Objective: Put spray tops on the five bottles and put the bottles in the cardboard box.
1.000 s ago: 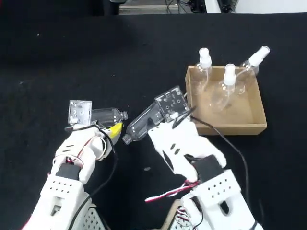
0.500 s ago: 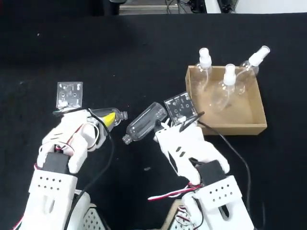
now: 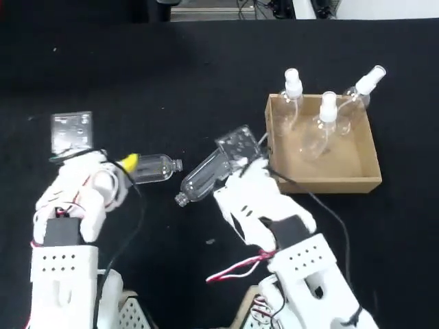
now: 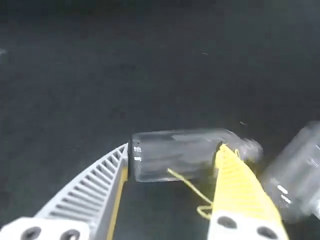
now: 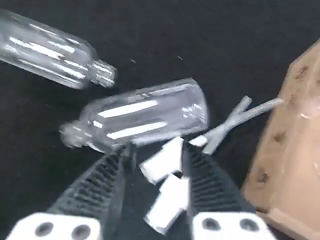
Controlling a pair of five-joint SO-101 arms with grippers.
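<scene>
Black table (image 3: pixel 171 75) under both arms. The cardboard box (image 3: pixel 322 179) sits just off the outer side of the right gripper (image 5: pixel 157 147), its near wall close beside the jaw. Three capped bottles (image 3: pixel 328 116) stand in its far half, white spray heads up, one leaning over the far corner. Two loose white spray tops lie between the right gripper and the bottle in front of it. The two loose bottles lie side by side, apart, in the gap between the grippers. The first bottle (image 4: pixel 175 154) is clear plastic with no top, on its side. The second bottle (image 5: pixel 145 116) is also clear and uncapped, on its side and tilted. The left gripper (image 4: pixel 174 150) has its jaws spread wide, one grey and one yellow. The first bottle lies crosswise just past the fingertips, spanning the gap. Its base is by the grey finger and its threaded neck pokes out beyond the yellow one, pointing toward the second bottle. I can't tell if the tips touch it. The right gripper is part open and empty above the two white spray tops, with their thin dip tubes crossed and sticking out toward the box side. The second bottle lies straight ahead of the right fingertips, just beyond them and crosswise. Its base is nearer the box and its open neck points away, toward the left arm. One spray top's upper edge is right at the bottle wall, and contact is unclear.
</scene>
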